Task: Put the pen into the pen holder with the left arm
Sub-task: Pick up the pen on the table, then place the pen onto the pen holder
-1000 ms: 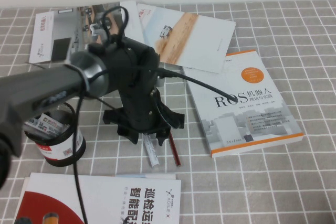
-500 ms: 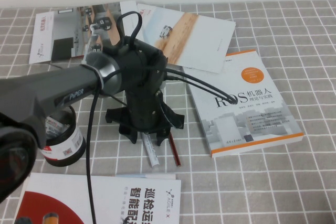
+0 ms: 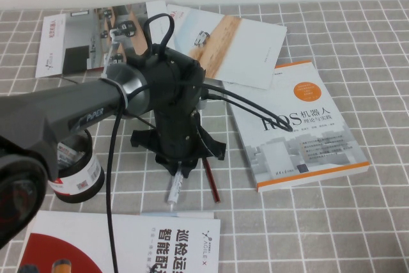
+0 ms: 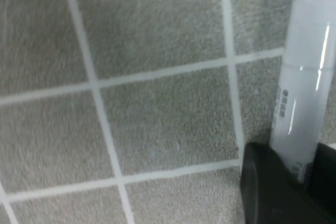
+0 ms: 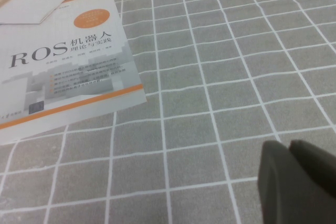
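Note:
My left gripper points down at the mat in the middle of the high view and is shut on the pen, a thick white marker whose free end sticks out below the fingers, tilted toward my left. In the left wrist view the pen runs between the two black fingers, just above the grey mat. The pen holder, a black mesh cup with a white and red label, stands left of the gripper, partly hidden by the arm. My right gripper is shut and empty over bare mat.
A thin dark red pencil lies just right of the pen. A ROS book lies to the right, also in the right wrist view. Leaflets lie at the back, and a red and white booklet at the front.
The left arm shifted right and settled, then its gripper took hold of the pen. The pen's free end swung from pointing front-right to front-left as it was gripped.

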